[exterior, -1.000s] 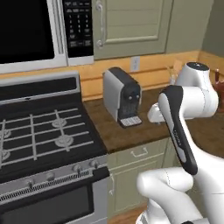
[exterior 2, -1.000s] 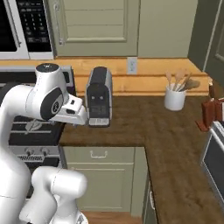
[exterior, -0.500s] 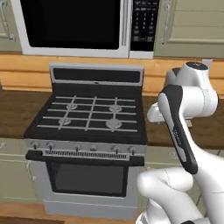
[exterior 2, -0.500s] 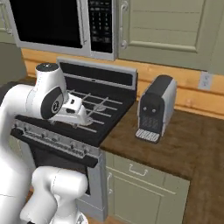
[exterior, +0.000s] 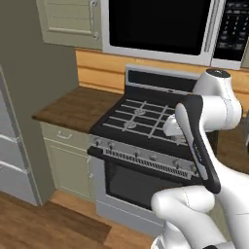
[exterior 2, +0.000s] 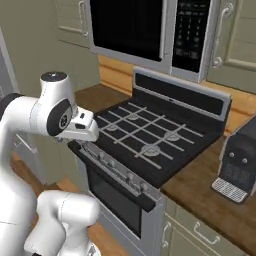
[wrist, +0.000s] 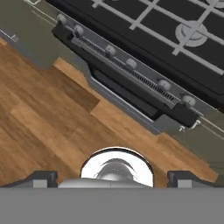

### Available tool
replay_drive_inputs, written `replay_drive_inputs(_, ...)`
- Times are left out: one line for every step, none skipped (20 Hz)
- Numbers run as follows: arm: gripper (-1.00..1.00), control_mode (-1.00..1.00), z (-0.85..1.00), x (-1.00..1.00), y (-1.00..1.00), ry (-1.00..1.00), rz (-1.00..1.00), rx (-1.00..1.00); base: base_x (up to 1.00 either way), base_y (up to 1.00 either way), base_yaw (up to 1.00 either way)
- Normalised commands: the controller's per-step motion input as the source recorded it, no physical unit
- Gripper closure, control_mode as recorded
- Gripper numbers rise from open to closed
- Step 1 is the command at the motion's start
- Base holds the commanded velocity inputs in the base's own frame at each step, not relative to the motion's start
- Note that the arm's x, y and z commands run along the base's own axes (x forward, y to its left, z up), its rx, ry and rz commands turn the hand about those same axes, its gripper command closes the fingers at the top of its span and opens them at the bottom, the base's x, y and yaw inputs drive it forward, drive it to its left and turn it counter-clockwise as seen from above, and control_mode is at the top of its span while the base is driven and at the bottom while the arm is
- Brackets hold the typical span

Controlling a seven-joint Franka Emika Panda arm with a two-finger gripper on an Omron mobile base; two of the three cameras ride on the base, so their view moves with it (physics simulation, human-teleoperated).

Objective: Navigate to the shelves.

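The shelves are out of view; light wood planks [exterior: 102, 70] run behind the stove with no thin shelf board on them. My arm is folded in front of the base, and its hand [exterior 2: 82, 127] hangs over the floor in front of the stove, pointing down. In the hand view my gripper [wrist: 113, 178] looks down at the wood floor and the oven front. Its two dark fingertips [wrist: 43, 177] stand far apart, open, with nothing between them.
A black gas stove [exterior: 146, 119] with an oven door [exterior 2: 117, 200] stands straight ahead under a microwave [exterior: 160, 24]. A dark wood countertop [exterior: 73, 107] lies to its left beside a tall grey-green panel [exterior: 24, 97]. A coffee machine [exterior 2: 240, 160] stands on the counter to the right.
The whole scene has slid to the right in both base views: the base has moved left, from the coffee machine to the stove. The arm keeps its folded pose.
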Motion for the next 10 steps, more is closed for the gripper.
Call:
replay_drive_inputs(-1.0, 1.0, 0.0, 0.0, 0.0, 0.0, 0.0, 0.0, 0.0, 0.56, 0.56)
replay_drive_inputs(-1.0, 1.0, 0.0, 0.0, 0.0, 0.0, 0.0, 0.0, 0.0, 0.55, 0.58)
replay_drive_inputs(-1.0, 1.0, 0.0, 0.0, 0.0, 0.0, 0.0, 0.0, 0.0, 0.54, 0.59)
replay_drive_inputs(-1.0, 1.0, 0.0, 0.0, 0.0, 0.0, 0.0, 0.0, 0.0, 0.54, 0.62)
replay_drive_inputs(-1.0, 1.0, 0.0, 0.0, 0.0, 0.0, 0.0, 0.0, 0.0, 0.55, 0.65)
replay_drive_inputs(-1.0, 1.0, 0.0, 0.0, 0.0, 0.0, 0.0, 0.0, 0.0, 0.54, 0.67)
replay_drive_inputs(-1.0, 1.0, 0.0, 0.0, 0.0, 0.0, 0.0, 0.0, 0.0, 0.53, 0.69)
replay_drive_inputs(-1.0, 1.0, 0.0, 0.0, 0.0, 0.0, 0.0, 0.0, 0.0, 0.55, 0.74)
replay_drive_inputs(-1.0, 1.0, 0.0, 0.0, 0.0, 0.0, 0.0, 0.0, 0.0, 0.55, 0.8)
replay_drive_inputs(-1.0, 1.0, 0.0, 0.0, 0.0, 0.0, 0.0, 0.0, 0.0, 0.51, 0.85)
